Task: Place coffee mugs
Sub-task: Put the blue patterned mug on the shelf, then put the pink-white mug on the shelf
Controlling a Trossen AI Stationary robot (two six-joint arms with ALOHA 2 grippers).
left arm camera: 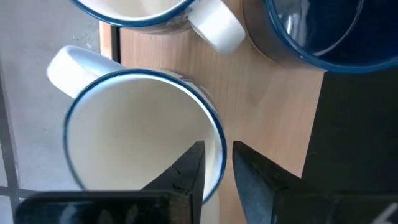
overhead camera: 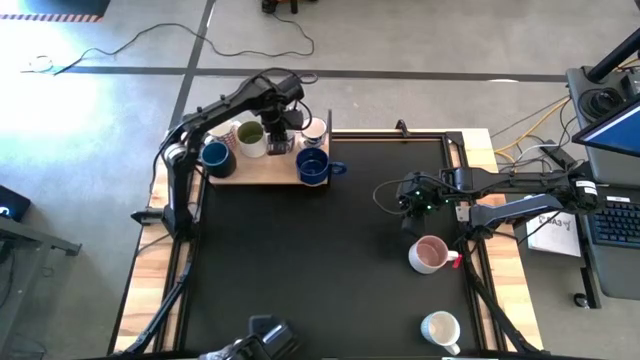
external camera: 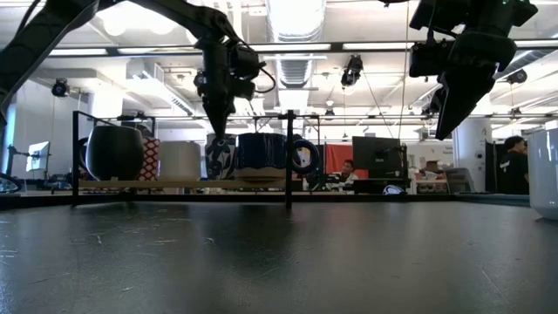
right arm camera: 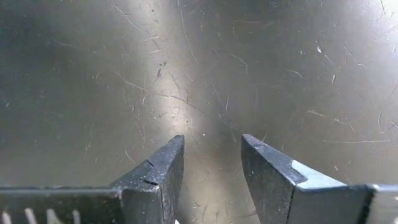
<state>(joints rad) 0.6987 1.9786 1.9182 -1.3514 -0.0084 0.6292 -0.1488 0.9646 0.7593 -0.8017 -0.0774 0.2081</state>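
A wooden tray [overhead camera: 262,177] at the table's far left carries several coffee mugs: two dark blue [overhead camera: 216,155] [overhead camera: 313,166], one olive-green inside [overhead camera: 250,134], the others white. My left gripper [left arm camera: 218,163] points straight down over a white, blue-rimmed mug [left arm camera: 134,134] standing upright on the tray. One finger is inside it and one outside, with a narrow gap between them. My right gripper [right arm camera: 212,160] hangs open above the bare black mat at the right. A pink mug [overhead camera: 430,253] and a white mug [overhead camera: 441,328] stand on the mat near the right edge. My left gripper straddles the mug's wall [left arm camera: 219,146] from above, on the side away from the handle [left arm camera: 65,62]. A sliver of wood shows between the outer finger [left arm camera: 255,174] and the wall. Whether the inner finger [left arm camera: 186,174] touches the wall, I cannot tell. The mug's base rests on the tray.
A black rail frame [external camera: 288,153] edges the tray. Another blue-rimmed mug [left arm camera: 143,9] and a dark blue mug [left arm camera: 323,31] stand close beside the straddled one. The black mat [overhead camera: 320,260] lies open in the middle. People and desks show in the room beyond.
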